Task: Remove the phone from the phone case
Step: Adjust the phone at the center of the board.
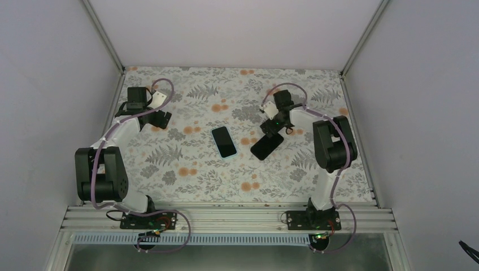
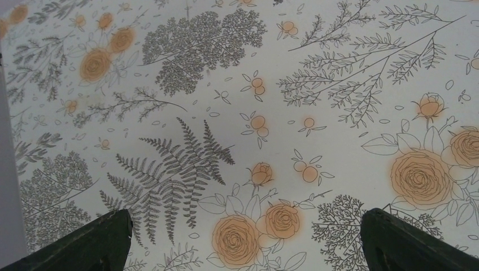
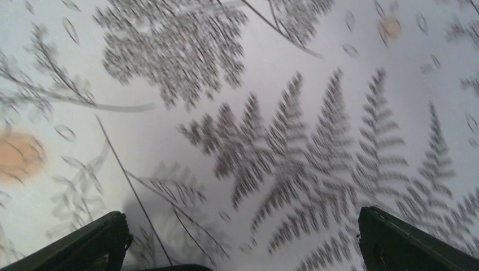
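Judged to be at or near the closing step: two flat pieces lying apart on the floral table cover (image 1: 169,186) rather than one, so probably phone and case already parted. At the middle of the top view, a pale-rimmed slab (image 1: 224,141) with a dark glossy face up. Near it at 3 o'clock, not touching, a black slab (image 1: 266,145) lying at a slant. Impossible to tell phone from empty case between the two. Right gripper (image 1: 273,125) at 12 o'clock of the black slab, over its far end, fingers (image 3: 85,243) spread wide in the right wrist view and pinching nothing; contact with the slab not readable from above. Left gripper (image 1: 161,119) well away at 10 o'clock of the pale-rimmed slab, fingers (image 2: 90,240) likewise spread over bare pattern, holding nothing. With the parting real, calls next only for lifting the right arm clear without nudging the black slab. With the phone perhaps not out of the pale rim, calls instead for pinning one edge and peeling the rim off at a corner. Right wrist view blurred throughout, with only a dark sliver (image 3: 169,267) at 6 o'clock, cut off by the frame, perhaps the black slab's edge. Neither slab visible in the left wrist view.
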Controlling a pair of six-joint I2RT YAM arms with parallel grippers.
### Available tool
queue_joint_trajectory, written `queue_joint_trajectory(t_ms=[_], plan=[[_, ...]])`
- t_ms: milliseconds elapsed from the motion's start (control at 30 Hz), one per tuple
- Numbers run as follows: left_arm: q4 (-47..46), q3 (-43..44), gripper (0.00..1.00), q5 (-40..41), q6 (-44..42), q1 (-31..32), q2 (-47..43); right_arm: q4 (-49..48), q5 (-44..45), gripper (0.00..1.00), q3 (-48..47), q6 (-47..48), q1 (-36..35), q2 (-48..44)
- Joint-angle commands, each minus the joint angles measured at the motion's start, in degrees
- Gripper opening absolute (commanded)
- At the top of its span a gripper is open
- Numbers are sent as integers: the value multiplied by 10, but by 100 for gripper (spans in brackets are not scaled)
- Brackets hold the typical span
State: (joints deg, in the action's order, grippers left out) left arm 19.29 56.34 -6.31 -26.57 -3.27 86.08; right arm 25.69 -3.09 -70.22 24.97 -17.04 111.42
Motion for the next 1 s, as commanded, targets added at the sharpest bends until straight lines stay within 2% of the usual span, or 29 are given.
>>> queue_joint_trajectory(t_ms=[0, 200, 367, 467, 633, 700, 833, 967], plan=[[13, 19, 100, -17, -6, -3, 9, 53, 110, 100, 91, 58, 38, 11], [10, 15, 100, -21, -10, -3, 7, 60, 93, 100, 157, 63, 49, -74], [16, 27, 100, -40, -13, -2, 0, 139, 17, 100, 123, 91, 49, -149], [16, 29, 100, -58, -17, -2, -13, 195, -25, 100, 94, 147, 50, -200], [14, 27, 100, -73, -21, -2, -29, 246, -77, 100, 118, 301, 47, -263], [15, 29, 100, -74, -20, -2, -28, 272, -85, 100, 106, 298, 38, -253], [20, 26, 100, -77, -18, -2, -26, 351, -145, 100, 36, 243, 37, -167], [20, 18, 100, -76, -25, -2, -26, 359, -212, 100, 25, 236, 33, -139]])
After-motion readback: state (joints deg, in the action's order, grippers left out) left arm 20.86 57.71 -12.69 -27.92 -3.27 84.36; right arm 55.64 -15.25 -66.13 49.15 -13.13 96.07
